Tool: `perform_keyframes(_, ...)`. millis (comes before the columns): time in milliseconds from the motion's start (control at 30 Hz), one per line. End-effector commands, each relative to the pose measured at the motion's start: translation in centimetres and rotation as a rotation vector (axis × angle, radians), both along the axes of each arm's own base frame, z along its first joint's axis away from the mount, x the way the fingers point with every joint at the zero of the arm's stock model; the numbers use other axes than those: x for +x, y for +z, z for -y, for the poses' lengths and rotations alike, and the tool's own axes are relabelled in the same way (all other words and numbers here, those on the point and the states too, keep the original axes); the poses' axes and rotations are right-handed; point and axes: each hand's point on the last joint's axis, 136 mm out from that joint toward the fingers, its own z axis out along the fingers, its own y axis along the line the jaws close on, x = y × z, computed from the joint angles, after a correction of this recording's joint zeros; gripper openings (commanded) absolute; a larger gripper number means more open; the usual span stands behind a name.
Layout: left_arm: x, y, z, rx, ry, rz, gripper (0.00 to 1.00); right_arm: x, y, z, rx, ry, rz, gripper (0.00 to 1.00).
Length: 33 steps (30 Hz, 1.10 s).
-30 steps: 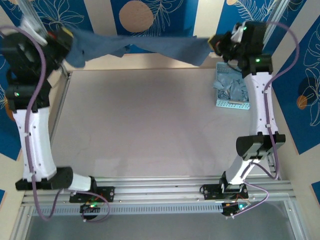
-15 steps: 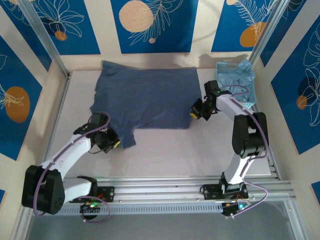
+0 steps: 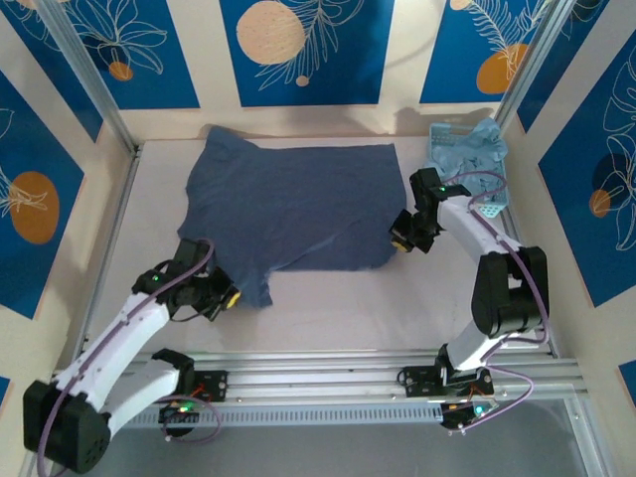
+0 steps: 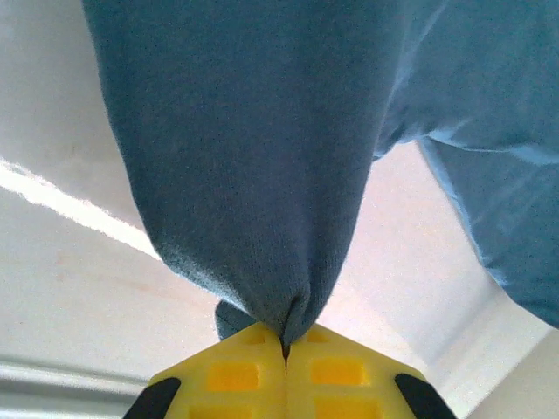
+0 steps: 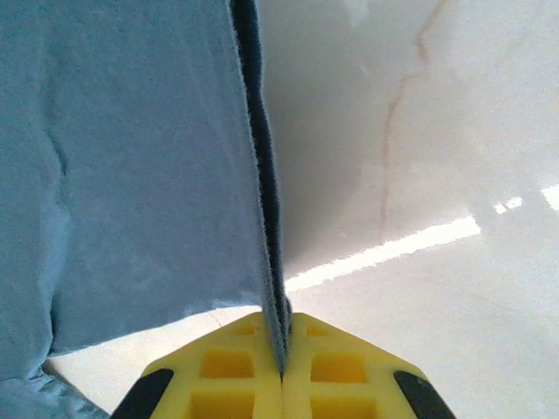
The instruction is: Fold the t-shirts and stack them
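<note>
Top overhead; wrist cams close, sharing shirt (image 3: 288, 209)

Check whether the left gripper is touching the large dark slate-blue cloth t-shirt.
Touching. Left wrist view: the left gripper has its yellow fingers shut on a bunched edge of the large dark slate-blue cloth t-shirt.

Table (image 3: 348, 308) front bare; shirt (image 3: 298, 204) covers centre; basket (image 3: 489, 209) fills far-right corner.

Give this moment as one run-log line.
slate-blue t-shirt spread on table | left hand shut on near-left corner | right hand shut on right edge
</note>
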Motion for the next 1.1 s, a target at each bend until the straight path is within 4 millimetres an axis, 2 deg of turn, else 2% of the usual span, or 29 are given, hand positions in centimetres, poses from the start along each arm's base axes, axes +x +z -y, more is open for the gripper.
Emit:
perform_keyframes(0,-4.3,-0.8,-0.3,-0.028,0.106,-0.182,0.0,-2.8,0.5,1.8,-0.076,0.027,-0.042,0.0)
perform_keyframes(100,-5.4,-0.8,0.5,-0.071,0.11,-0.203,0.0,-3.4,0.4,2.4,-0.08,0.036,-0.046,0.0)
perform_keyframes(200,-5.4,-1.0,2.3,-0.128,0.092,-0.21,0.0,-3.6,-0.3,2.8,-0.079,0.047,-0.065,0.0)
perform_keyframes(400,-3.2,-1.6,6.9,-0.141,-0.033,-0.204,0.0,-2.8,-2.3,3.1,-0.061,0.043,-0.12,0.0)
perform_keyframes(467,-2.4,-1.6,7.4,-0.096,-0.069,-0.204,0.0,-2.3,-2.7,3.1,-0.06,0.04,-0.127,0.0)
perform_keyframes(567,-1.6,-1.2,6.2,0.023,-0.089,-0.194,0.0,-2.4,-2.8,3.3,-0.071,0.032,-0.144,0.0)
perform_keyframes(633,-2.0,-1.1,5.0,0.089,-0.08,-0.207,0.0,-2.9,-2.9,3.7,-0.09,0.02,-0.151,0.0)
perform_keyframes(833,-5.7,-1.2,-0.3,0.253,-0.017,-0.263,0.0,-6.0,-3.6,5.1,-0.138,-0.009,-0.211,0.0)
perform_keyframes(1000,-8.6,-2.5,-2.3,0.253,0.037,-0.311,0.0,-7.4,-5.0,6.1,-0.119,-0.034,-0.245,0.0)
perform_keyframes(1067,-9.1,-3.1,-2.7,0.25,0.054,-0.316,0.0,-7.4,-5.3,6.3,-0.115,-0.037,-0.257,0.07)
